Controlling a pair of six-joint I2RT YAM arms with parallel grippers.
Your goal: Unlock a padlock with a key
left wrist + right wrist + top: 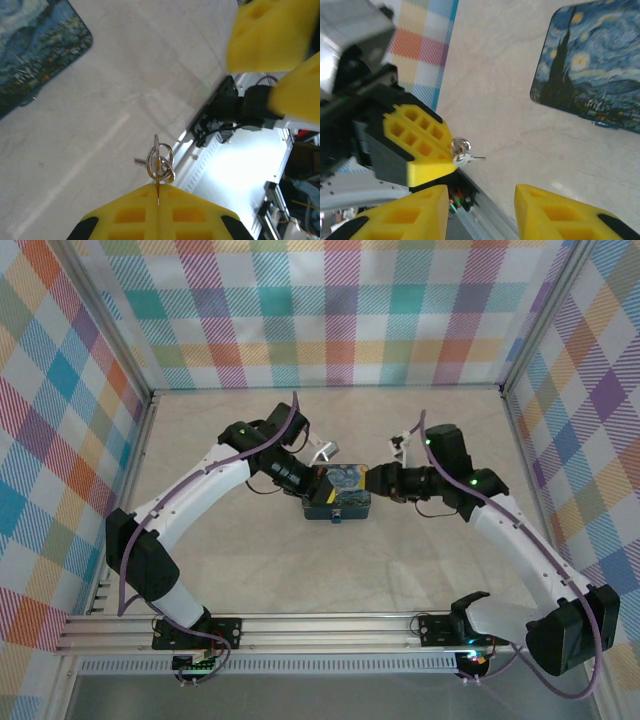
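left claw pinches the key; right claw stands open near starry-night box.

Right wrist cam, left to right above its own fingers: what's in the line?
yellow left hand, shut on the ring → silver key ring with a small key → blue Starry Night-print box on the table

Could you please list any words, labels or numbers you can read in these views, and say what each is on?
None is readable.
The blue box bears a starry night picture, no lettering.
The key ring in the left gripper is too small to show any stamp.
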